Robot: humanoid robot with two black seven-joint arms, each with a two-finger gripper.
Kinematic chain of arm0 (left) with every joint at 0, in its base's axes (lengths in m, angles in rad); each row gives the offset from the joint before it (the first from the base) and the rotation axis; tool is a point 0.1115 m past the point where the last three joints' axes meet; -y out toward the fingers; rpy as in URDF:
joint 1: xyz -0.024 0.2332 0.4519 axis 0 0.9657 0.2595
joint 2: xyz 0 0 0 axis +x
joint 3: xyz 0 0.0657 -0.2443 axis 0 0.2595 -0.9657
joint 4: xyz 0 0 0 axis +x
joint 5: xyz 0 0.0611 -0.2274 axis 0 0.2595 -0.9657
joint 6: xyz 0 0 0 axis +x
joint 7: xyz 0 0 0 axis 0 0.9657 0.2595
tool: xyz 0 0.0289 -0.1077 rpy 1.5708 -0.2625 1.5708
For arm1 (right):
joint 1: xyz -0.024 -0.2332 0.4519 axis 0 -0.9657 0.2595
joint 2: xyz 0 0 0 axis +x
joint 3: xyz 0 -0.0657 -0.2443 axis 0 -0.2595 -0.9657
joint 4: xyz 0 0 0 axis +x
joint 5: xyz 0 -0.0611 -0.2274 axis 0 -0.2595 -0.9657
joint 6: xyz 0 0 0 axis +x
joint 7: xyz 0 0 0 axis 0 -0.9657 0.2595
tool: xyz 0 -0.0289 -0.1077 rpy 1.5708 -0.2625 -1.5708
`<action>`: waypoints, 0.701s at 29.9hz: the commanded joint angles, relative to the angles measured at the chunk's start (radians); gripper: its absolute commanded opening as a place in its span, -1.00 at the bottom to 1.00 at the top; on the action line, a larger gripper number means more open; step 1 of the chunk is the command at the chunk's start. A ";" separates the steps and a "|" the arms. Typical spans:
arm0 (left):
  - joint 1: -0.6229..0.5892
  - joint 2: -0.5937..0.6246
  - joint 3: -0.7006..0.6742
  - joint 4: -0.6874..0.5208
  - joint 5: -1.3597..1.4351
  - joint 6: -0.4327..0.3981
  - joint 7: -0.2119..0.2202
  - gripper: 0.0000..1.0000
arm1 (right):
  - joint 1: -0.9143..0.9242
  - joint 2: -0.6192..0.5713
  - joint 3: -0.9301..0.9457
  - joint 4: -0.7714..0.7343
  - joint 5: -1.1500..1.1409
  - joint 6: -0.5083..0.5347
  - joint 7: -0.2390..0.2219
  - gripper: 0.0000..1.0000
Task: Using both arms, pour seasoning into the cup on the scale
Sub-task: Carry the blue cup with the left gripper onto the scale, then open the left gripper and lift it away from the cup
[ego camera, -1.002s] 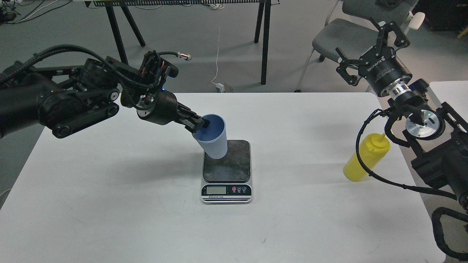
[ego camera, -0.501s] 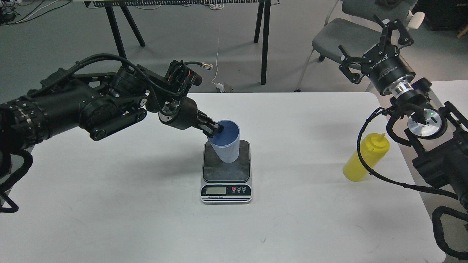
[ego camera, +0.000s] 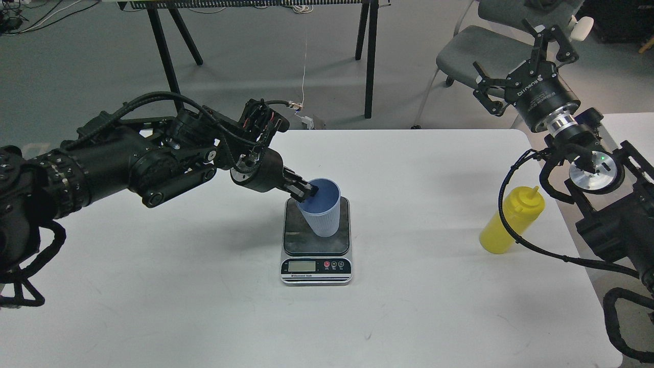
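Observation:
The light blue ribbed cup stands on the dark platform of the scale at the table's middle, tilted slightly. My left gripper is shut on the cup's left rim, one finger inside the rim. The yellow seasoning bottle stands at the table's right side, leaning in the view, with a black cable crossing in front of it. My right gripper is open and empty, raised high above the table's far right corner, well above and behind the bottle.
The white table ends just right of the bottle. A grey chair stands behind the right gripper. Black table legs stand on the floor beyond the table. My right arm's body fills the right edge.
My left arm has carried the cup to the right and down, from tilted at the scale's back-left corner to the platform's middle. The right gripper rose slightly. The bottle has not moved.

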 commanded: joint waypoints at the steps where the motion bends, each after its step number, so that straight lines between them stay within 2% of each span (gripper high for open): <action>1: 0.000 -0.001 -0.003 0.004 -0.001 -0.001 0.000 -0.90 | -0.001 0.003 0.000 -0.001 0.000 0.000 0.000 1.00; 21: 0.003 0.010 -0.046 -0.011 -0.022 -0.006 0.000 -0.48 | -0.001 0.008 -0.002 -0.003 0.000 0.000 0.000 1.00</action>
